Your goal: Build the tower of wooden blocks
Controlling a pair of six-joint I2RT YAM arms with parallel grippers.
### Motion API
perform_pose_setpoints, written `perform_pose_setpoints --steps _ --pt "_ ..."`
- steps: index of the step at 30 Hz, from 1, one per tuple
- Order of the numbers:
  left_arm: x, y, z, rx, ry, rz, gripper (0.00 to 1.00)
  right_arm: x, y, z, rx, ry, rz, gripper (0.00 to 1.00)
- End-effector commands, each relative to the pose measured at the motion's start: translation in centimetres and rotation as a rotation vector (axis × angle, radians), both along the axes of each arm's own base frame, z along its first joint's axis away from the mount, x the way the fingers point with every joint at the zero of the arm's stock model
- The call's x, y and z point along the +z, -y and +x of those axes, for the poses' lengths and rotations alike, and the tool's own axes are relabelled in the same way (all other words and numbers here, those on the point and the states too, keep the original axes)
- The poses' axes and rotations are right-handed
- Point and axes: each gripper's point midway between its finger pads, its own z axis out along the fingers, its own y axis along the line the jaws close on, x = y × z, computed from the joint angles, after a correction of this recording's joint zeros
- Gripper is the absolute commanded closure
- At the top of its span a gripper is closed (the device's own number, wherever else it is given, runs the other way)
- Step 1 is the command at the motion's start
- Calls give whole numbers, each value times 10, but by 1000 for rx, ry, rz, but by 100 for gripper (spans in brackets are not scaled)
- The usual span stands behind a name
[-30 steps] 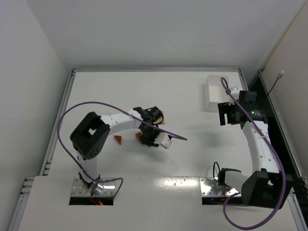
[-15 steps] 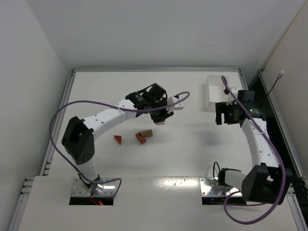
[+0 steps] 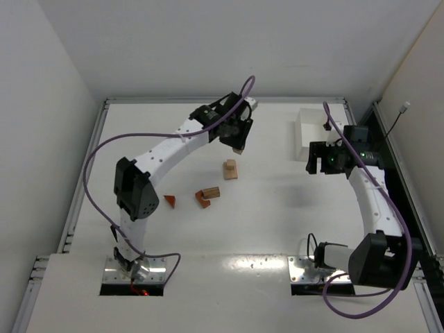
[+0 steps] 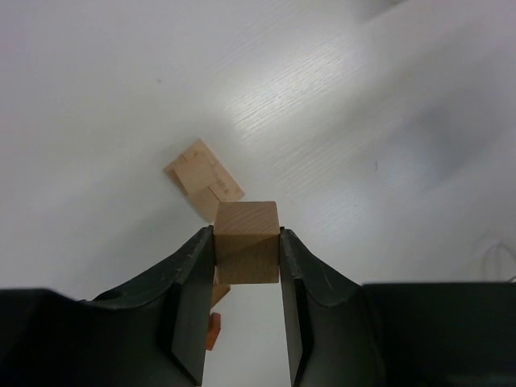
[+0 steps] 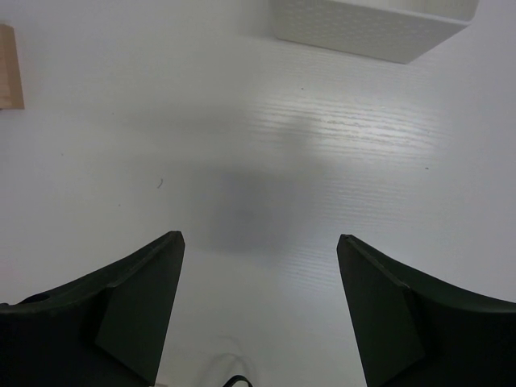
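Observation:
A pale wooden cube (image 4: 247, 242) hangs above the table, with my left gripper (image 4: 247, 235) shut on its two sides. Beneath it lie two pale blocks (image 4: 203, 173) stacked flat, the same pair (image 3: 229, 169) seen mid-table in the top view. My left gripper (image 3: 237, 141) hovers just beyond them, and the cube partly shows below its fingers there. Nearer the arm bases lie a reddish arch with a pale bar (image 3: 207, 196) and a reddish wedge (image 3: 170, 200). My right gripper (image 5: 260, 236) stands open over bare table, also at the right (image 3: 320, 158).
A white tray (image 3: 310, 133) stands at the back right, just beyond my right gripper; its near wall (image 5: 371, 24) shows in the right wrist view. A pale block (image 5: 10, 66) touches that view's left edge. Raised rails border the table.
My left arm swung away from the arch and bar toward the far side, carrying the cube past the pale stack. My right gripper shifted slightly left.

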Motion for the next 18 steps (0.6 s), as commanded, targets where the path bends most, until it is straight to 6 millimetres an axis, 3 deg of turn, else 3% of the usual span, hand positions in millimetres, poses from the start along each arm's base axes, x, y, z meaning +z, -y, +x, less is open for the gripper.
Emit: perform_pose_setpoints --steps 1,10,18 --pt "-34 -12 -6 165 -155 38 100 23 -4 19 7 79 22 26" --pt "-58 -10 -21 194 -262 27 100 28 -5 17 7 89 21 26" --pt "-105 -22 -25 300 -333 102 100 26 -5 12 14 90 14 26"
